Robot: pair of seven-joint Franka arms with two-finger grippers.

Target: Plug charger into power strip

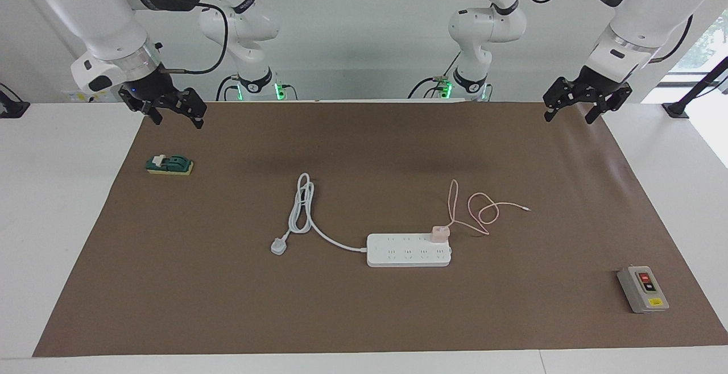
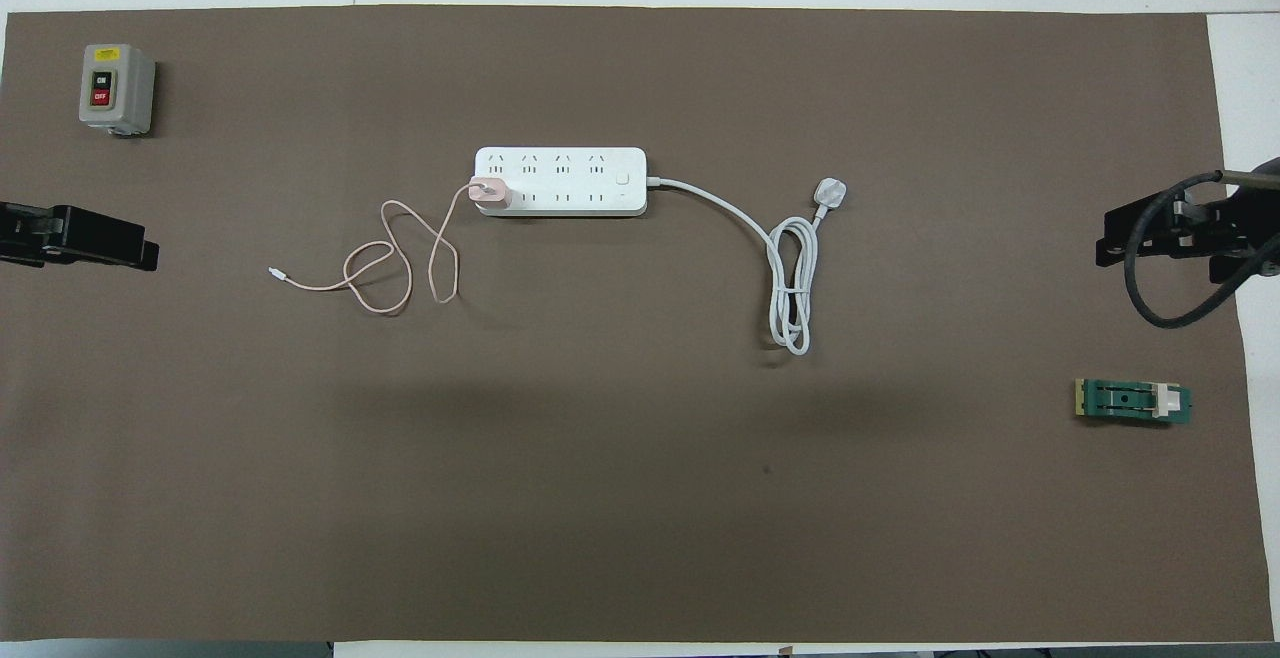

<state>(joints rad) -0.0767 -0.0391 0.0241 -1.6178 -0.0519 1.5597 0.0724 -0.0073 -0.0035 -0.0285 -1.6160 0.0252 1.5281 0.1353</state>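
Note:
The white power strip [image 1: 408, 250] [image 2: 560, 181] lies flat in the middle of the brown mat. The pale pink charger [image 1: 439, 233] [image 2: 490, 193] stands upright on the strip, in the row nearer the robots, at the end toward the left arm. Its prongs are hidden. Its thin pink cable [image 1: 483, 209] [image 2: 390, 268] loops loosely on the mat toward the left arm's end. My left gripper [image 1: 569, 113] [image 2: 120, 238] hangs open and holds nothing over the mat's edge at the left arm's end. My right gripper [image 1: 176, 118] [image 2: 1110, 238] hangs open and holds nothing over the mat's edge at the right arm's end.
The strip's thick white cord coils to a white plug [image 1: 278, 246] [image 2: 832, 191] toward the right arm's end. A grey box with red and black buttons [image 1: 642, 289] [image 2: 115, 88] stands in the mat's corner farthest from the robots at the left arm's end. A green switch block [image 1: 169, 165] [image 2: 1133, 401] lies near the right gripper.

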